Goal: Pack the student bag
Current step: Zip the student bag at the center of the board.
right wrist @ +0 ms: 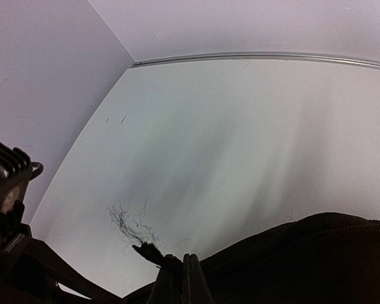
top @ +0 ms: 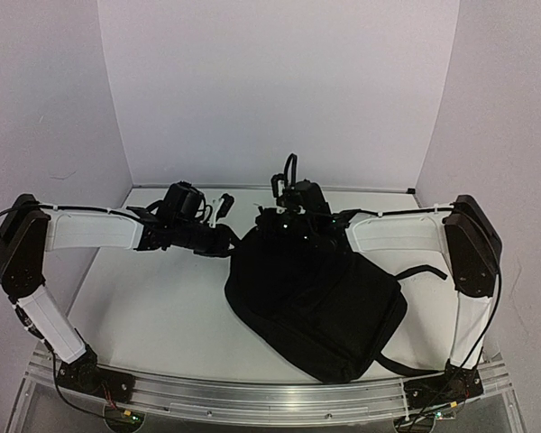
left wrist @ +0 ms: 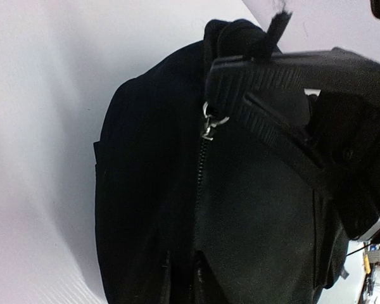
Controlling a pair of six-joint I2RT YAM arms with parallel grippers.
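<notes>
1. Since its zip looks closed along the run in view, the student bag lies flat on the table, right of centre, with one end close to the near edge. Likely nothing goes in yet.
2. Right gripper: fingers closed on a frayed cord at the bag's far end. My read is that it anchors that end.
3. Left gripper sits at the same end, with its fingertips away from the metal zipper pull. Can't tell if it grips anything. Probably lining up to run the zip.
</notes>
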